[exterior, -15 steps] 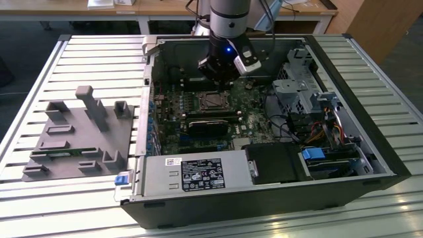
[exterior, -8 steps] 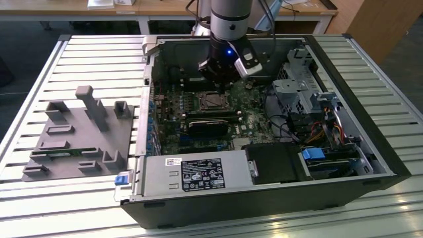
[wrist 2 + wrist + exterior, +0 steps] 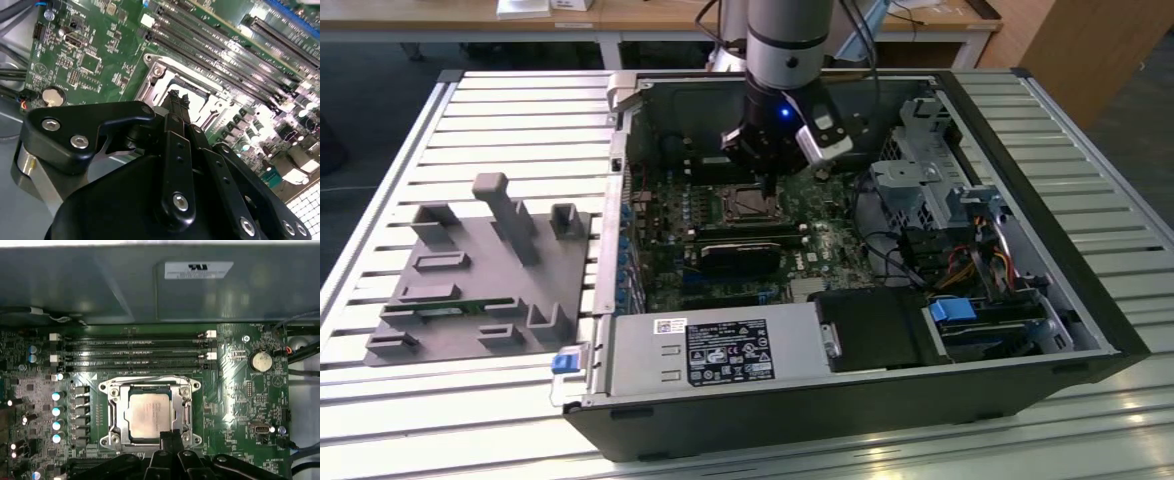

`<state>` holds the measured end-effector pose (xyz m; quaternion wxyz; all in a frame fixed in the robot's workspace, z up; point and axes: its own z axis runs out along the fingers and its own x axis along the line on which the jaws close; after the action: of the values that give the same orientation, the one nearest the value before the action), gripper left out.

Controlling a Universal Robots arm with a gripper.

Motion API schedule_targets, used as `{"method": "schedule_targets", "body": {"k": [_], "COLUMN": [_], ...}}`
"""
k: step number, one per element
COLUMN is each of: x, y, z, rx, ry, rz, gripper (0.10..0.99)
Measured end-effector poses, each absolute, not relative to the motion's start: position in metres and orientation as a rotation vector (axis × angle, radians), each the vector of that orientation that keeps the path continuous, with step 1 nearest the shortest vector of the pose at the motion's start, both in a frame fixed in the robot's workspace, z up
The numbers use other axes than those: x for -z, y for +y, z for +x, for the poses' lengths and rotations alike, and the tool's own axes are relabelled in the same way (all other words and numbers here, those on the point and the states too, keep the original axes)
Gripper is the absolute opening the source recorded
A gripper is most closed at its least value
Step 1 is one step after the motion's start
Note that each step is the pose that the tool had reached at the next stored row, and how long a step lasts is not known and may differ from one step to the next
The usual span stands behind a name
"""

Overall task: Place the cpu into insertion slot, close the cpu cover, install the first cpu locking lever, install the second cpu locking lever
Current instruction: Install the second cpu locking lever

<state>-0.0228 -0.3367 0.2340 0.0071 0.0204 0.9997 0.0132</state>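
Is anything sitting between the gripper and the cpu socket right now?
Nothing visible does. In the first wrist view the gripper sits right at the edge of the cpu cover, which lies flat around the cpu seated in the insertion slot.

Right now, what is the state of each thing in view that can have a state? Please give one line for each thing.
cpu: seated flat in the insertion slot, metal top facing up.
insertion slot: occupied by the cpu.
cpu cover: lying down around the cpu.
gripper: fingers close together, tips at the socket's edge, holding nothing visible.
computer case: side open, motherboard exposed.
memory slots: appear unfilled.
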Motion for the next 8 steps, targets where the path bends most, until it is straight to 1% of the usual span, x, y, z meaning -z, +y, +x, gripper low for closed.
{"method": "schedule_targets", "body": {"k": [8], "x": [-0.2378], "y": [-0.3388], "z": [-0.0228], "rx": [-0.041], "ry": [3.126], "rz": [0.064], "gripper": [0.106]}}
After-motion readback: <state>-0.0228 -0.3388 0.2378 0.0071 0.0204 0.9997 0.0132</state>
